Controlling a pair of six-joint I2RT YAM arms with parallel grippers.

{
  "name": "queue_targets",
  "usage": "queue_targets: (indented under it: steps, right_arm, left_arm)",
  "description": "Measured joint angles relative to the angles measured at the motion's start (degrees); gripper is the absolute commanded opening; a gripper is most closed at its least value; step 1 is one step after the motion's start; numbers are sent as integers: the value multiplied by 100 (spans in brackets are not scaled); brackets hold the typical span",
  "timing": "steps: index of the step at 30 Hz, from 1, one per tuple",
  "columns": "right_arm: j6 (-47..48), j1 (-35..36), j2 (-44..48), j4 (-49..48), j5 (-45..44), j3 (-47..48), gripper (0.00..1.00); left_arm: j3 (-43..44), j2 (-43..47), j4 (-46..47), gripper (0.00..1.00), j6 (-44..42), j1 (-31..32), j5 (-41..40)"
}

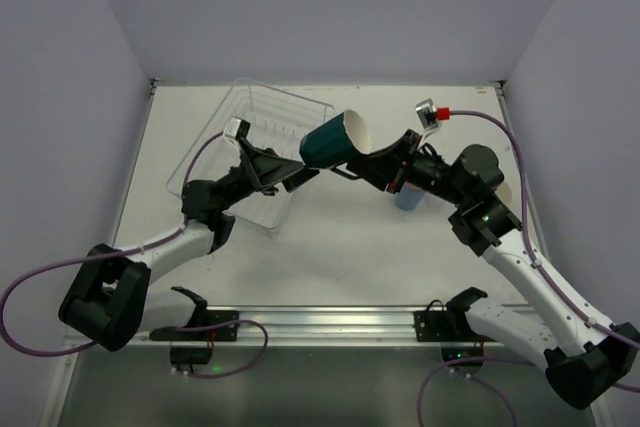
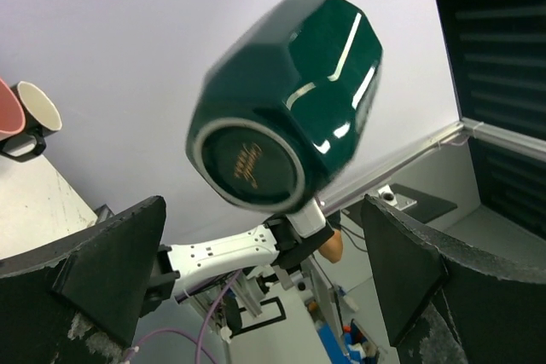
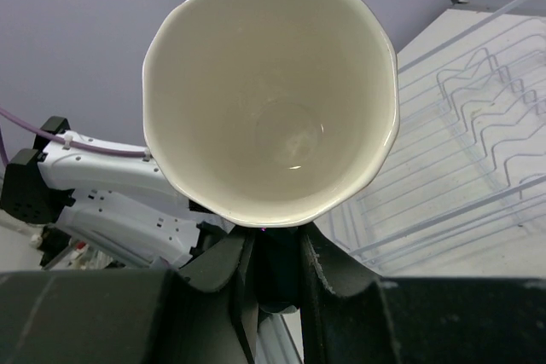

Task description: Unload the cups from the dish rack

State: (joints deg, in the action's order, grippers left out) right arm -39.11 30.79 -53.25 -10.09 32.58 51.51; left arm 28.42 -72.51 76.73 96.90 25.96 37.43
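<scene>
My right gripper (image 1: 372, 162) is shut on the handle of the dark teal mug (image 1: 335, 139) and holds it tilted in the air over the table's middle. In the right wrist view its cream inside (image 3: 271, 95) faces the camera above the closed fingers (image 3: 223, 283). My left gripper (image 1: 290, 175) is open and empty just below the mug, at the near right edge of the see-through dish rack (image 1: 250, 117). The left wrist view shows the mug's base (image 2: 247, 159) between the spread fingers (image 2: 111, 262). A light-blue tumbler (image 1: 408, 199) stands partly hidden behind the right arm.
A salmon-pink tumbler (image 2: 7, 108) and a black mug with a handle (image 2: 34, 117) stand on the table at the left edge of the left wrist view. The rack's prongs (image 3: 478, 125) show to the right of the mug in the right wrist view. Grey walls enclose the table.
</scene>
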Motion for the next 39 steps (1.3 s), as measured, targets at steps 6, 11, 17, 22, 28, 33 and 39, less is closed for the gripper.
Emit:
queue_targets:
  steps: [6, 11, 17, 22, 28, 33, 39]
  right_arm:
    - [195, -273, 466, 634, -442, -2, 0]
    - [538, -385, 787, 1744, -1394, 219, 0]
    - [898, -385, 1040, 3178, -3410, 678, 0]
    - [953, -424, 997, 4234, -5355, 1049, 0]
    - [369, -573, 354, 5554, -7163, 1711, 0]
    - [-446, -778, -173, 6242, -7868, 1996, 0]
    - [-1307, -1137, -643, 6885, -8118, 2127, 0]
  left_arm:
    - [50, 96, -4, 100, -9, -20, 256]
    - [44, 15, -11, 100, -76, -63, 385]
    - [-26, -142, -96, 100, -468, -83, 568]
    - [-26, -142, -107, 100, -901, -83, 656]
    - [-26, -142, -107, 100, -1202, -83, 713]
    - [-33, -140, -107, 100, -1211, -83, 686]
    - [-251, 50, -142, 100, -1209, -83, 546]
